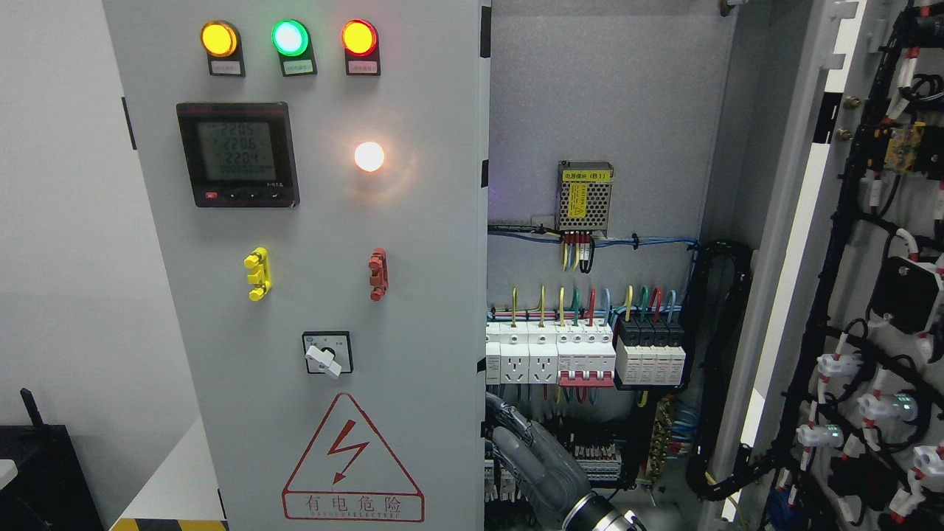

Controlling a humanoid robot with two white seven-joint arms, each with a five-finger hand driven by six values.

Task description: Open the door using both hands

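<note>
Head view: left door (310, 295), shut, carries the lamps (289, 38), meter (237, 153) and switch (327, 354). Just right of its edge, low down, a hand (535, 461) curls its fingers (509, 424) at that edge; whether they grip it cannot be told. Farther right, the right door (877, 295) stands swung open.

L door (310, 295) shut, R door (870, 295) swung open, breakers (582, 354) inside btwn, hand (542, 461) below.
</note>
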